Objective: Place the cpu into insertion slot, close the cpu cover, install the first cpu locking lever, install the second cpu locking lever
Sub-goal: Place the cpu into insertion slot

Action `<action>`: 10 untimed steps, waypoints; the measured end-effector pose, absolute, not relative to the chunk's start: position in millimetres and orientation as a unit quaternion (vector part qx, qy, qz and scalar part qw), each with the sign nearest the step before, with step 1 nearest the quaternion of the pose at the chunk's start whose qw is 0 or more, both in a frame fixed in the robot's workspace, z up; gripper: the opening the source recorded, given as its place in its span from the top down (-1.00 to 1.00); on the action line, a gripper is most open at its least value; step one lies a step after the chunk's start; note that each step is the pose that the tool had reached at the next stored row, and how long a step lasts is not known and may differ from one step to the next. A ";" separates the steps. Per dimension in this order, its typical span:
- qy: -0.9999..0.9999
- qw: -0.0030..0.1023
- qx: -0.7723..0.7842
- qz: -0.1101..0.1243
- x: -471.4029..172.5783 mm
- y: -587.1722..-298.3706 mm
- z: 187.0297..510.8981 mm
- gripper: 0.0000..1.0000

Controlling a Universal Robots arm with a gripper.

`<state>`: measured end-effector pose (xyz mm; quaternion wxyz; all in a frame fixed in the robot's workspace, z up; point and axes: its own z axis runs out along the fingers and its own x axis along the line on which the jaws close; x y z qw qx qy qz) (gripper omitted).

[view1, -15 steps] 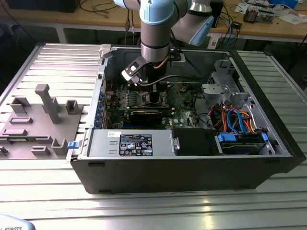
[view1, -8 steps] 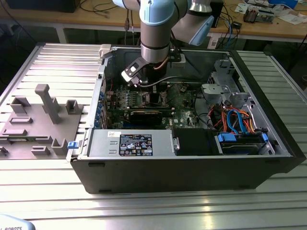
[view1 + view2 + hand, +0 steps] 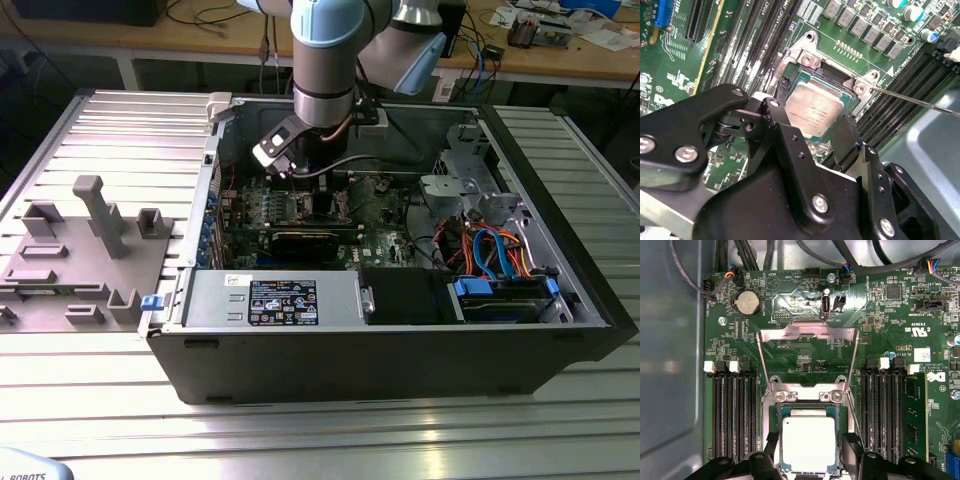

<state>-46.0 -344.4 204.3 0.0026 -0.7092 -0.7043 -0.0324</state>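
The cpu (image 3: 807,445) (image 3: 815,107), a silvery square chip, lies level within the insertion slot (image 3: 807,396) (image 3: 809,60), a dark socket with a metal rim on the green motherboard. My gripper (image 3: 809,440) (image 3: 807,119) is down over it. Its black fingers (image 3: 771,446) straddle two opposite sides of the chip, still part open. The cpu cover (image 3: 807,332), a thin metal frame, stands swung open behind the socket. Thin wire locking levers (image 3: 761,360) (image 3: 920,102) are raised beside it. In the exterior view the arm (image 3: 322,90) reaches down into the open computer case (image 3: 400,345).
Long black memory slots (image 3: 732,415) (image 3: 885,410) flank the socket on both sides. A coin battery (image 3: 746,302) and cables sit beyond the cover. A grey drive cage (image 3: 455,170) and power supply (image 3: 280,300) crowd the case. A grey fixture block (image 3: 80,260) lies on the exterior view's left.
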 end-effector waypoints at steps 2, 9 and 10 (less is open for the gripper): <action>-0.704 0.005 -0.709 -0.035 -46.0 -344.2 205.8 -0.22; -0.706 -0.010 -0.708 -0.020 -46.0 -334.9 212.9 0.07; -0.708 -0.018 -0.706 -0.012 -46.0 -334.8 212.9 0.18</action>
